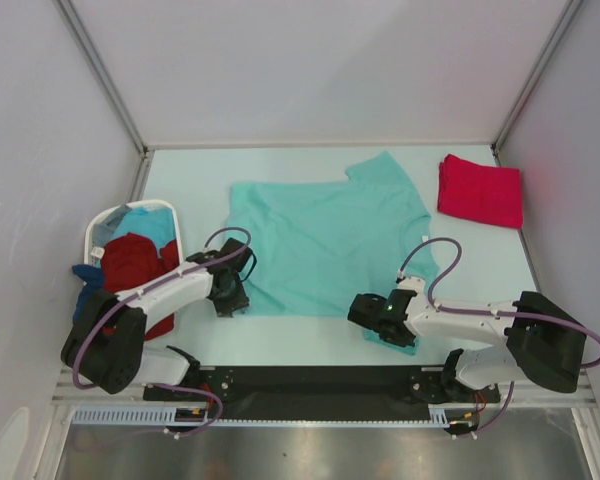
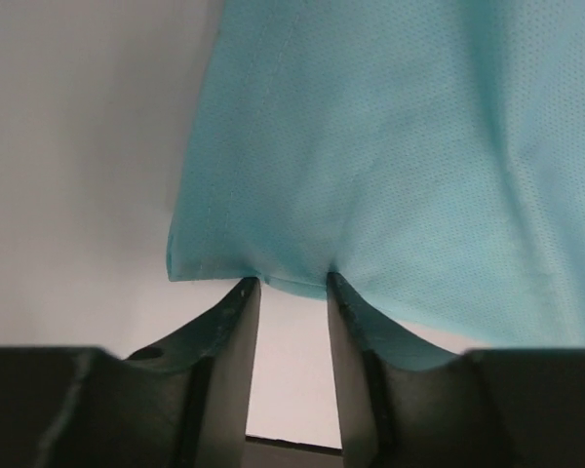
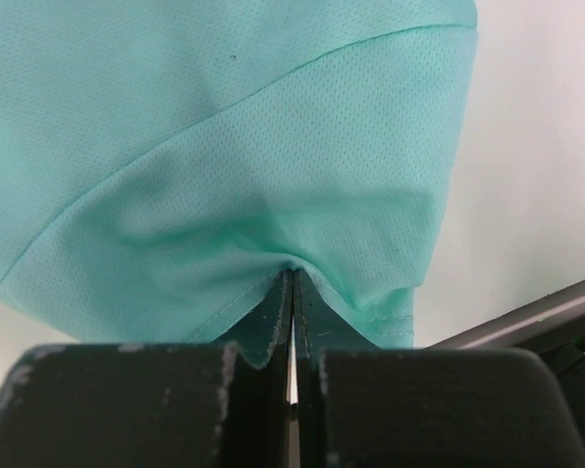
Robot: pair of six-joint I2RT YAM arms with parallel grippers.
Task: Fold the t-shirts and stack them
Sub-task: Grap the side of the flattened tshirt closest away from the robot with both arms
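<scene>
Left wrist: tee (image 2: pixel 419 146) hem at fingertips (image 2: pixel 240 304)

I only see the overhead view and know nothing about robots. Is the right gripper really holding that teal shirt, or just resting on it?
Observer: Holding. Its wrist camera shows the right gripper shut on a bunched sleeve of the teal t-shirt.
Operator: And the left one?
Observer: The left gripper stands open, its tips at the hem's corner, bare table showing between them.
</scene>
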